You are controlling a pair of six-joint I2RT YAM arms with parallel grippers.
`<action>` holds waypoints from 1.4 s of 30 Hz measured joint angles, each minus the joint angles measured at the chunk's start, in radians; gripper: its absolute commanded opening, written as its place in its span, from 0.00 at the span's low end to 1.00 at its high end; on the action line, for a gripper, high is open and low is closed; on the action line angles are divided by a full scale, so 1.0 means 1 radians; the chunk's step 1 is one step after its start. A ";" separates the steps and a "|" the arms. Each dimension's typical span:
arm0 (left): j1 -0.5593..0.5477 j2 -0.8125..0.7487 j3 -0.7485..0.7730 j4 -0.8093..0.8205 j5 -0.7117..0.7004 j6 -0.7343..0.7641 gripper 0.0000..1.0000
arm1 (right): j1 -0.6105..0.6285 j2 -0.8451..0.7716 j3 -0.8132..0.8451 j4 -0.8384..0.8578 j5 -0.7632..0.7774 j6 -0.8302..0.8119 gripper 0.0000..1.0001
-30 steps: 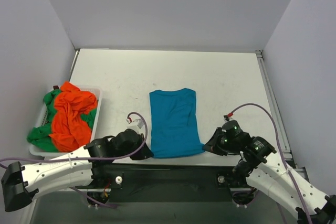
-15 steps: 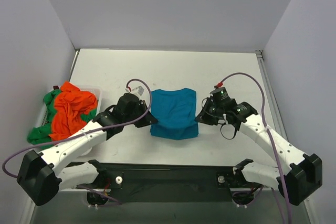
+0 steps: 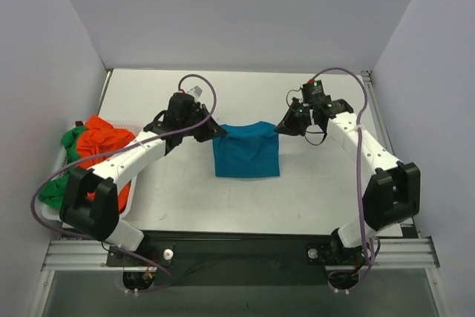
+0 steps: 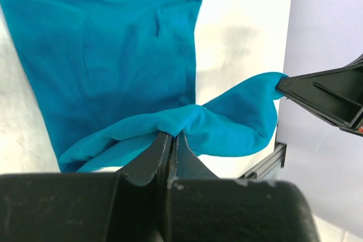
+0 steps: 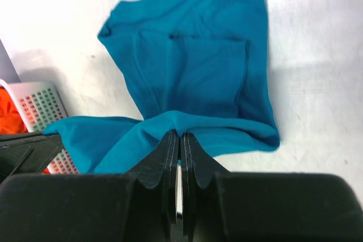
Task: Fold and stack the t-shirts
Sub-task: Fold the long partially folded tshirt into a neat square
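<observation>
The teal shirt (image 3: 246, 152) lies mid-table, doubled over on itself. The left gripper (image 3: 217, 132) pinches its 11 o'clock corner and the right gripper (image 3: 282, 128) its 1 o'clock corner. In each wrist view the fingers are pressed together with a fold of teal cloth between them. The held edge sags between the two grippers, raised over the layer that lies flat on the table (image 3: 319, 198). At 9 o'clock from the teal shirt stands the basket (image 3: 136, 128), with the orange shirt (image 3: 100, 150) heaped on the green shirt (image 3: 52, 191) inside it.
</observation>
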 measured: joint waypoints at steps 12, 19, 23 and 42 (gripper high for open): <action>0.152 0.357 0.141 0.186 0.110 -0.021 0.54 | -0.064 0.476 0.369 0.041 -0.084 -0.058 0.45; 0.292 0.464 0.161 0.352 0.185 -0.062 0.60 | -0.099 0.617 0.468 0.051 -0.092 -0.100 0.55; 0.319 0.435 0.159 0.376 0.177 -0.057 0.39 | -0.109 0.568 0.441 0.058 -0.052 -0.128 0.50; 0.113 0.603 0.503 -0.081 -0.134 0.242 0.54 | -0.013 0.557 0.409 0.064 0.119 -0.211 0.43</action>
